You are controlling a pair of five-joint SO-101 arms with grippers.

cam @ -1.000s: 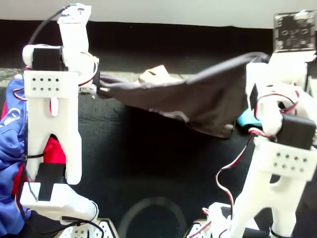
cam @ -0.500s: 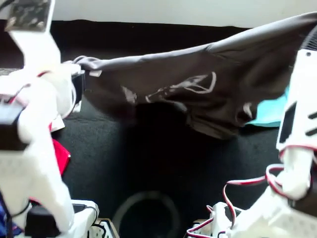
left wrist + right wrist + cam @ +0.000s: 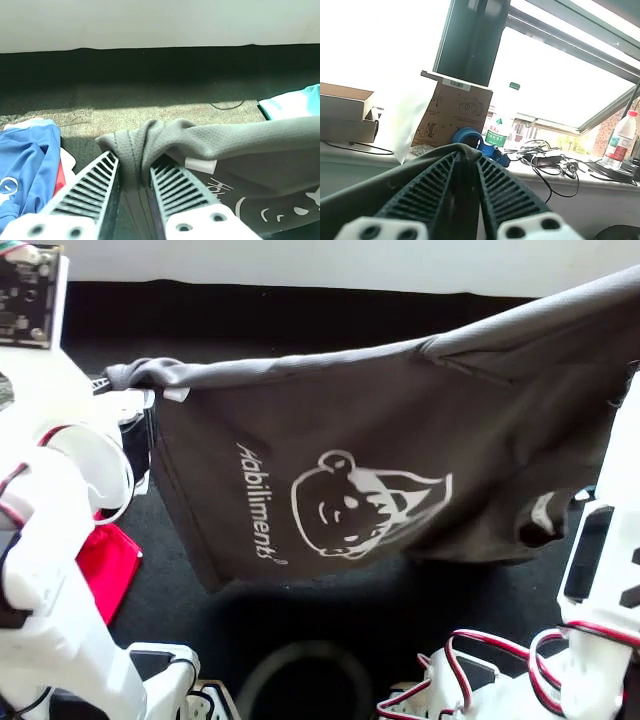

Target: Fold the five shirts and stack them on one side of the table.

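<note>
A dark grey shirt with a white cartoon face and lettering hangs spread in the air between both arms, above the black table. My left gripper is shut on one bunched corner of the grey shirt; in the high view that corner sits at the upper left. My right gripper is shut on the opposite edge of the grey shirt, raised high at the right and pointing toward the room's windows. A blue shirt and a teal shirt lie on the table.
A red shirt lies at the left by the left arm's base. The black table shows below the hanging shirt. Behind the right gripper stand cardboard boxes, cables and two bottles on a sill.
Both arms have lifted the grey shirt higher and stretched it out. It went from sagging low over the table to hanging flat with its print facing the camera.
</note>
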